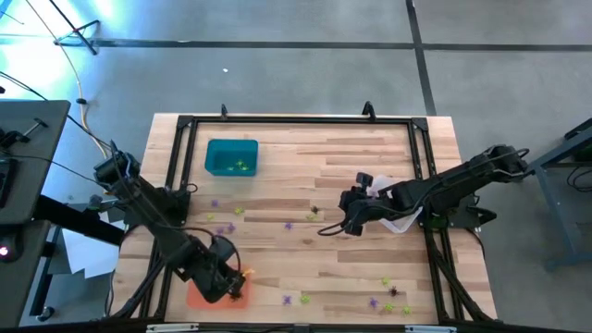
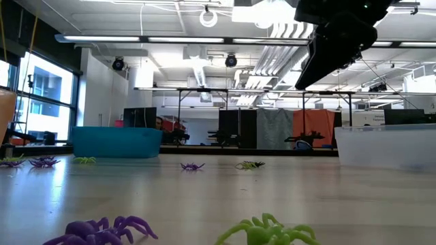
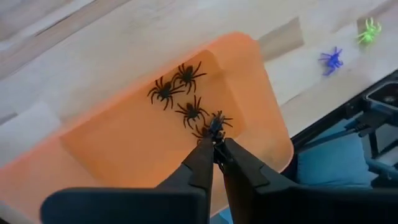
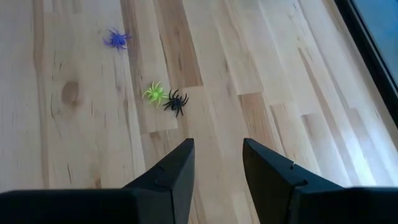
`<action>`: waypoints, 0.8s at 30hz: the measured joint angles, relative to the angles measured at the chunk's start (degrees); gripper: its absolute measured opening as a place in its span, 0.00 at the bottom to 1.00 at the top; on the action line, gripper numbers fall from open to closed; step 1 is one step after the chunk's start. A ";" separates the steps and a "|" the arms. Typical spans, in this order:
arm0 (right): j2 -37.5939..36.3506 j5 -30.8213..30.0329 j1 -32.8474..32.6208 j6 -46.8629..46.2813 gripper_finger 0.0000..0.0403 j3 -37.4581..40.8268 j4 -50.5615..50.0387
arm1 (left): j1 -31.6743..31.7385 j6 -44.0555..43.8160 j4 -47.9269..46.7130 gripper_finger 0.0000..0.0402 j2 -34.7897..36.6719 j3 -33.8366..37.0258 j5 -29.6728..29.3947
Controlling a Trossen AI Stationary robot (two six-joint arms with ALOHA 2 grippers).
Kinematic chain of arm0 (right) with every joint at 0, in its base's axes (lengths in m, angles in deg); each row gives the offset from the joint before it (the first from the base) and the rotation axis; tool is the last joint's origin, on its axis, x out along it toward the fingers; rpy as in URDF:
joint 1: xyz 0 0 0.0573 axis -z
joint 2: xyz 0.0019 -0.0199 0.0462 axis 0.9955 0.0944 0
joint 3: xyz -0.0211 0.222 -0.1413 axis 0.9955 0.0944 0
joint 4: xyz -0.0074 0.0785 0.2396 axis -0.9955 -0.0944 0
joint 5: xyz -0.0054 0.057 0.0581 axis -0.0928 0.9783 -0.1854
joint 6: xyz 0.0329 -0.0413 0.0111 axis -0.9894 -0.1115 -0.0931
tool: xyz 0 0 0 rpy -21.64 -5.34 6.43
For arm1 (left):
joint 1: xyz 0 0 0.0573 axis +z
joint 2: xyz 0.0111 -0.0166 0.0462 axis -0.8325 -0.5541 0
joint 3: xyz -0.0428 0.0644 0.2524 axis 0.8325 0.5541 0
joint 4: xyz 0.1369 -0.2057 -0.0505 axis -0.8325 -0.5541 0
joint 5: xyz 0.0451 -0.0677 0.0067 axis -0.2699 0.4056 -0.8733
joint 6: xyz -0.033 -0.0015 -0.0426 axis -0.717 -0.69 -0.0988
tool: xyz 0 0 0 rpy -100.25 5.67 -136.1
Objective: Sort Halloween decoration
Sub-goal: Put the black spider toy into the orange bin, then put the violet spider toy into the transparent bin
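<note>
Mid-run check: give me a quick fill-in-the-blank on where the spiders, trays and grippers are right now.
1. The left gripper hangs over the ____ tray.
2. The spiders lying in that tray are all ____.
3. The right gripper has its fingers ____, with nothing between them.
4. Ahead of the right gripper, a black spider lies beside a ____ one.

Missing words: orange; black; open; yellow-green

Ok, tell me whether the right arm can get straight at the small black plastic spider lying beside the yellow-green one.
Probably yes. The right pincer is open, with the black plastic spider just ahead on bare wood. Only the yellow-green spider touching it might get caught too.
</note>
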 joint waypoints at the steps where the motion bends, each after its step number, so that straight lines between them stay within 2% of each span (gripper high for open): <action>1: 0.00 0.01 0.00 -0.60 0.32 0.00 -0.11 | 0.31 0.68 0.06 0.06 0.00 0.00 0.30; 8: 0.00 0.02 0.01 0.47 0.32 0.00 0.21 | 2.59 7.79 2.40 0.17 0.00 0.00 3.44; 14: 0.00 0.02 0.02 0.19 0.32 0.00 0.23 | 5.47 14.51 5.19 0.25 0.00 0.00 2.59; 18: 0.00 0.00 0.01 0.22 0.32 0.00 0.25 | 8.78 23.99 10.46 0.25 0.00 0.00 -4.35; 24: 0.00 0.02 0.02 0.22 0.32 0.00 0.25 | 14.31 47.00 22.30 0.25 0.00 0.00 -19.65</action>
